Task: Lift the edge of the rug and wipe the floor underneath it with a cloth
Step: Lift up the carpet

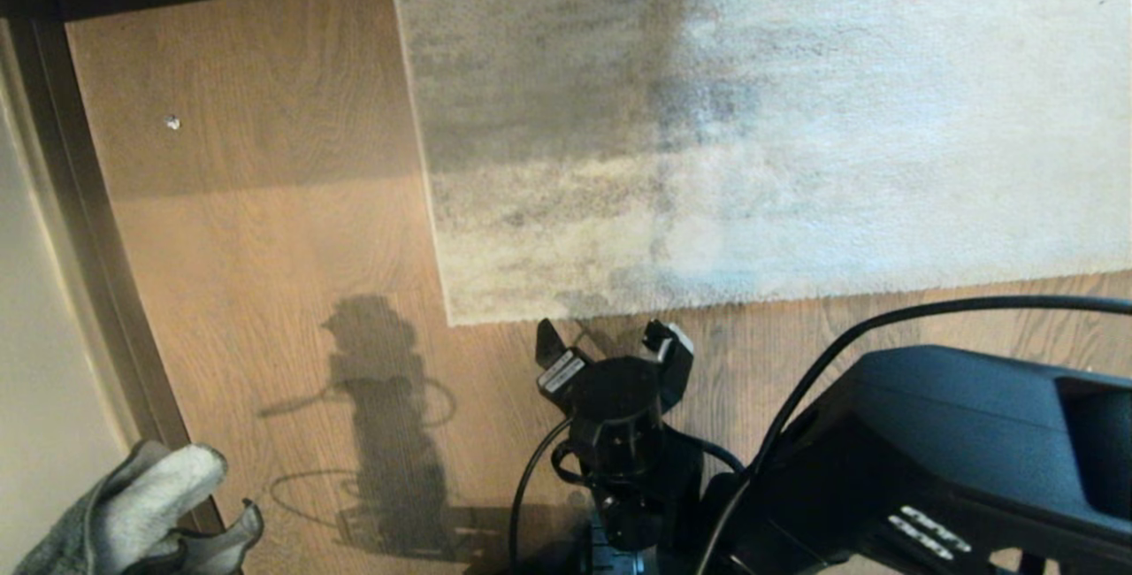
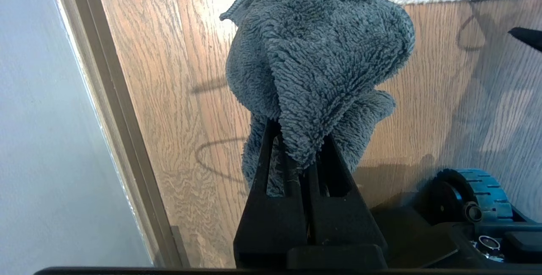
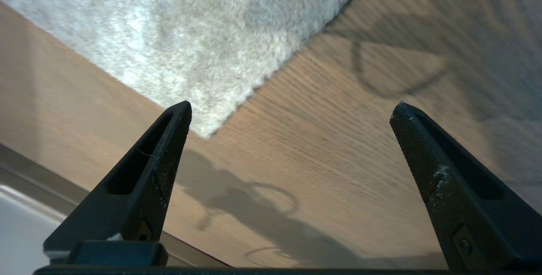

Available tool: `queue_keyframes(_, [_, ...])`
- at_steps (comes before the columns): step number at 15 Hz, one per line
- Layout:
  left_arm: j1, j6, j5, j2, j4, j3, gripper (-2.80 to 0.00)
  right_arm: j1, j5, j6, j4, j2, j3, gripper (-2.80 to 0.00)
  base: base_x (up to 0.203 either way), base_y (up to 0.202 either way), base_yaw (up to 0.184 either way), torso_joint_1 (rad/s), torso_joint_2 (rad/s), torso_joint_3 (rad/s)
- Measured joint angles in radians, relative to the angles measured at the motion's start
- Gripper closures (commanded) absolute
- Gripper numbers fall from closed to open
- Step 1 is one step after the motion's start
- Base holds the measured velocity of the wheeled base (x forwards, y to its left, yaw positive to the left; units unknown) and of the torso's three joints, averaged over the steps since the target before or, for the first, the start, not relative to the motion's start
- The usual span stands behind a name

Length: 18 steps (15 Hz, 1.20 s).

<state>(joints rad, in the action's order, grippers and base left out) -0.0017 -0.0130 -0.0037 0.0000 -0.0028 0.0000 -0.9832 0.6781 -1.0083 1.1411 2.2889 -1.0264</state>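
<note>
The right pincer [image 1: 615, 338] hovers over the floor [image 1: 265, 230] with its 2 fingers spread wide and nothing between them. The rug edge [image 1: 672, 302] lies flat just ahead of its tips, the square corner [image 3: 207, 133] slightly off toward the left finger in the right wrist view. The left pincer [image 2: 296, 156] is clamped tight on the cloth [image 2: 313, 55], bunched above the floor well to the left of the right pincer, beside the dark skirting strip [image 1: 88, 248].

The step in hand looks like the approach to catch the rug border. To do it well, I would bring the lower finger down until it skims the planks, slide it under the pile right at the corner (where the rug should peel most easily), and close only once the border sits deep between the fingers. A shallow pinch would likely slip. Then lift high enough that the cloth can pass underneath without dragging the rug sideways.
</note>
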Motion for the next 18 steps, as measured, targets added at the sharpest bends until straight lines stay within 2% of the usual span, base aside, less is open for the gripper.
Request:
queue_keyframes(4, [0.0,0.0,0.0,0.0,0.0,0.0,0.0,-0.001,-0.021,-0.005,0.188,0.057,0.007,-2.8,0.0,0.0,0.0,0.0,0.0,0.0])
queue_keyframes(6, [0.0,0.0,0.0,0.0,0.0,0.0,0.0,-0.001,-0.023,-0.005,0.229,0.085,0.008,-2.8,0.0,0.0,0.0,0.0,0.0,0.0])
queue_keyframes(12, [0.0,0.0,0.001,0.0,0.0,0.0,0.0,0.009,-0.024,0.027,0.253,0.169,0.0,-2.8,0.0,0.0,0.0,0.0,0.0,0.0])
queue_keyframes(18, [0.0,0.0,0.0,0.0,0.0,0.0,0.0,0.072,-0.024,0.08,0.246,0.202,-0.079,-2.8,0.0,0.0,0.0,0.0,0.0,0.0])
